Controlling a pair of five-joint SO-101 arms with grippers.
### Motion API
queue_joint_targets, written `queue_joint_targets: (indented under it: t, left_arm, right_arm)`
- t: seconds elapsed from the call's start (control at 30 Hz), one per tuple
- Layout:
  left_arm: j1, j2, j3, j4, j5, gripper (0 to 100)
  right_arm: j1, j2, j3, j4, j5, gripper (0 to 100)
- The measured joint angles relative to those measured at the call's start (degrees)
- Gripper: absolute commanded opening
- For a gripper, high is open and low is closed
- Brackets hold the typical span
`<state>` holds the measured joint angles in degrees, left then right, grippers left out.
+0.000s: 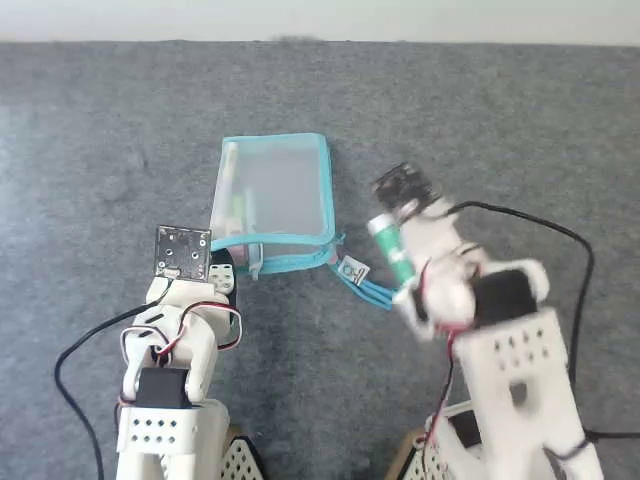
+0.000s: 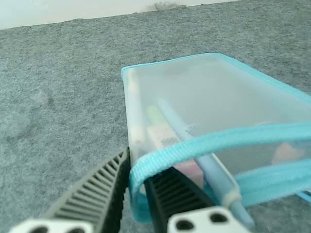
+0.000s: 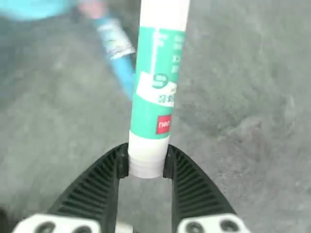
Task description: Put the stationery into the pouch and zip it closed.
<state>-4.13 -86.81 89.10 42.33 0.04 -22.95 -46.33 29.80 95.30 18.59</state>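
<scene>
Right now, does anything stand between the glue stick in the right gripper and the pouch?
Nothing blocks it. Only the teal pull cord and tag lie flat on the mat between glue stick and pouch; the left gripper pinches the pouch's edge.

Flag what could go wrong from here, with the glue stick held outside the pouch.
The right end effector grips the glue stick only at its end, so it may pivot or slip on contact.
The left end effector pinches just the thin blue trim of the pouch; a push could pull it free.
The blue cords beside the pouch might snag.
</scene>
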Motion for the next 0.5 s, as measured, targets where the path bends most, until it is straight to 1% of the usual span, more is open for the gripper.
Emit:
queue_joint_targets:
  t: [0.07,0.23,0.33,0.5]
  left_arm:
    - [0.00,0.00,0.00,0.00,0.00,1]
    - [0.00,0.00,0.00,0.00,0.00,1]
    - [0.00,0.00,0.00,0.00,0.00,1]
    - [0.00,0.00,0.00,0.00,0.00,1]
  right_arm:
    - [-6.15,-0.79,-2.37,4.40,0.35,0.9]
    - [-18.90,3.43,-4.75,5.01,0.44,0.9]
    - [-22.24,9.41,-7.21,5.10,0.44,0.9]
    - [-22.68,21.89,-14.42,5.10,0.44,0.9]
